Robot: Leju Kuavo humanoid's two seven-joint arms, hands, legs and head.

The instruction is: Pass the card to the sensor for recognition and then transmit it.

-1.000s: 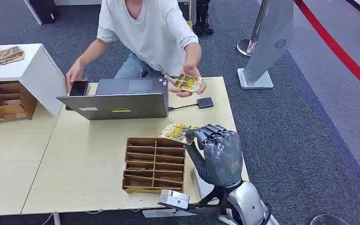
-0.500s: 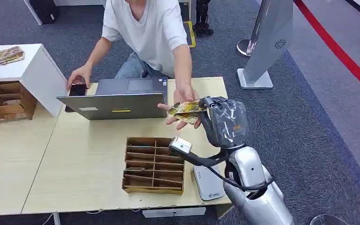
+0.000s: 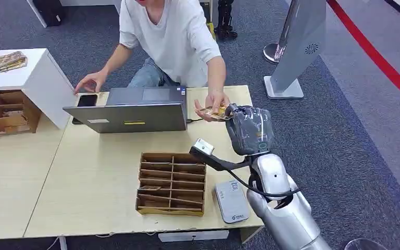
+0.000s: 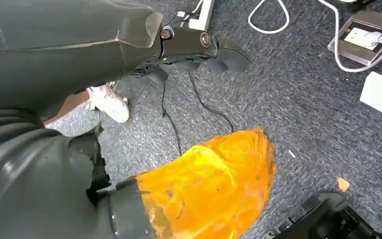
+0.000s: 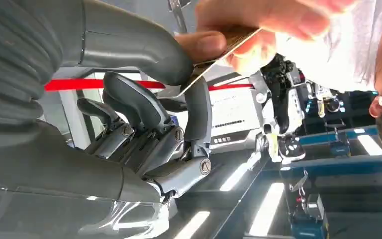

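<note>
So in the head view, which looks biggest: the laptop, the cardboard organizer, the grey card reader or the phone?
1. Laptop
2. Cardboard organizer
3. Grey card reader
4. Phone
The reader lies nearer the camera, so its lead over the phone is unsure.

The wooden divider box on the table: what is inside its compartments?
The wooden divider box mostly shows bare slots; one flat card-like piece lies in a lower-left compartment. Its dividers hide the slot bottoms, so more cards cannot be ruled out.
</note>
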